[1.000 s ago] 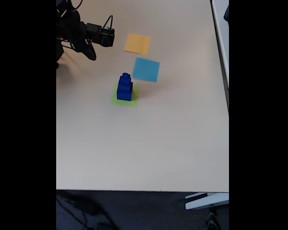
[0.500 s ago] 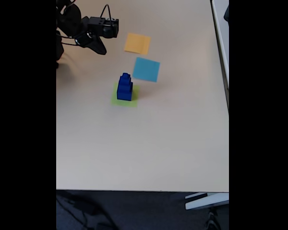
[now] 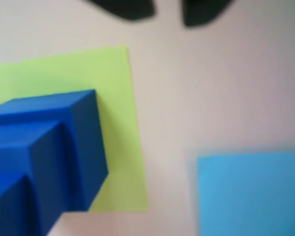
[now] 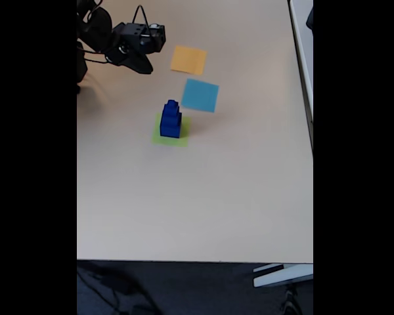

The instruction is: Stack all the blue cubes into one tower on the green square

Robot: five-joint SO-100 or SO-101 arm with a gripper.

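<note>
Cubes are looking finished here: the tower (image 4: pixel 170 119) is standing as a stepped blue column on the green square (image 4: pixel 182 139), largest block at the bottom, smaller ones climbing above it. In the wrist view the tower (image 3: pixel 44 157) is crowding the lower left, its steps showing one above another, and the green square (image 3: pixel 118 123) is peeking out past the big block on the near sides, so the base is sitting inside the patch rather than hanging off it.

Beside the tower, the light-blue patch (image 4: pixel 199 94) is lying flat and bare just up and to the right in the fixed view, and the orange patch (image 4: pixel 188 60) is sitting further beyond that, also bare. No loose blue block is showing anywhere on the table (image 4: pixel 203 197).

And the end effector (image 4: pixel 142 63) is hanging well apart from the tower, up toward the top left, carrying nothing. How wide it is standing I cannot tell; two dark fingertips (image 3: pixel 130 9) are blurring along the top edge of the wrist view, separated by a gap.

By my reading, the stacking is complete and nothing is left to place.
</note>
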